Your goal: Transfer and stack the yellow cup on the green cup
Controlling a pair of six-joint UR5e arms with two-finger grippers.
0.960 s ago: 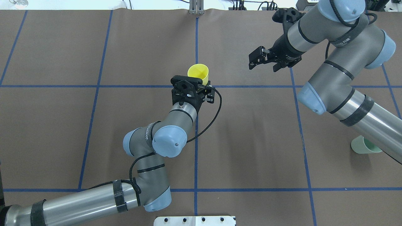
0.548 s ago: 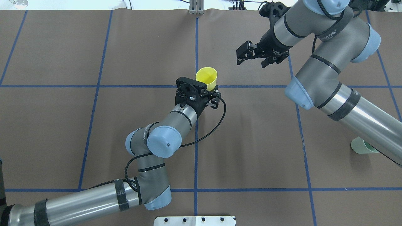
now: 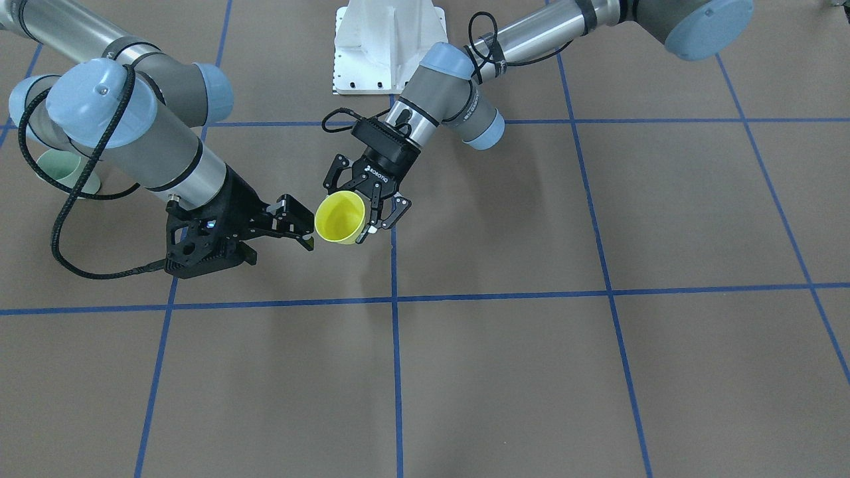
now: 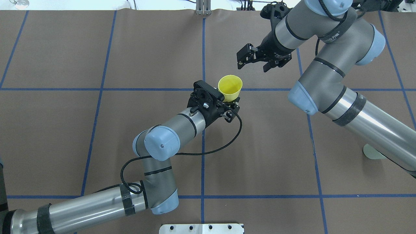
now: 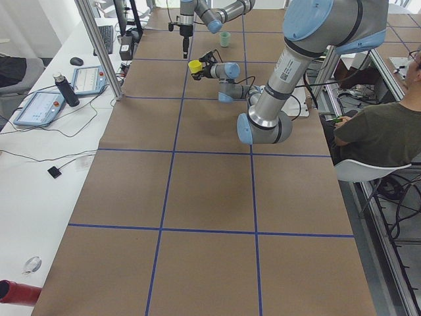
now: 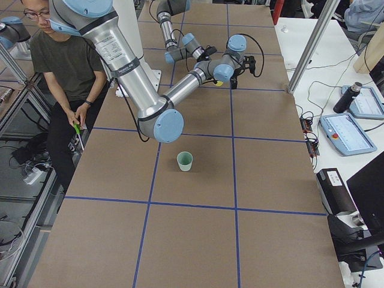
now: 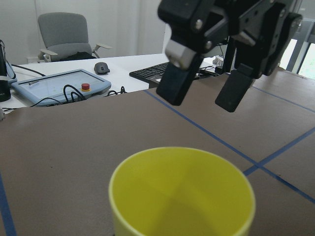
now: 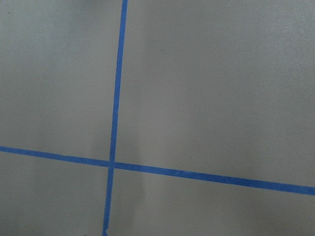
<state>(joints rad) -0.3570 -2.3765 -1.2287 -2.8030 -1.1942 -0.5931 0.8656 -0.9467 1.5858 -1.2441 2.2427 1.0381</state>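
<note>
The yellow cup (image 4: 230, 87) is held tipped well over above the table's middle, my left gripper (image 4: 229, 101) shut on its lower wall. From the front, the yellow cup (image 3: 340, 218) sits between the left gripper's (image 3: 362, 211) fingers. My right gripper (image 4: 253, 66) hangs open just beyond and to the right of the cup, apart from it. The left wrist view shows the cup's rim (image 7: 182, 167) with the right gripper (image 7: 202, 96) open behind it. The green cup (image 6: 185, 161) stands upright near my right side; overhead, my right arm mostly hides the green cup (image 4: 370, 152).
The brown table cover (image 4: 260, 146) carries a grid of blue tape lines (image 8: 116, 98). A white base plate (image 3: 385, 46) sits at my side's edge. A person (image 6: 60, 60) sits beside the table. Tablets and a keyboard lie on the side desk (image 5: 59, 92).
My left arm has carried the yellow cup to the right. My right gripper, still open, has swung left and closer to the cup.
</note>
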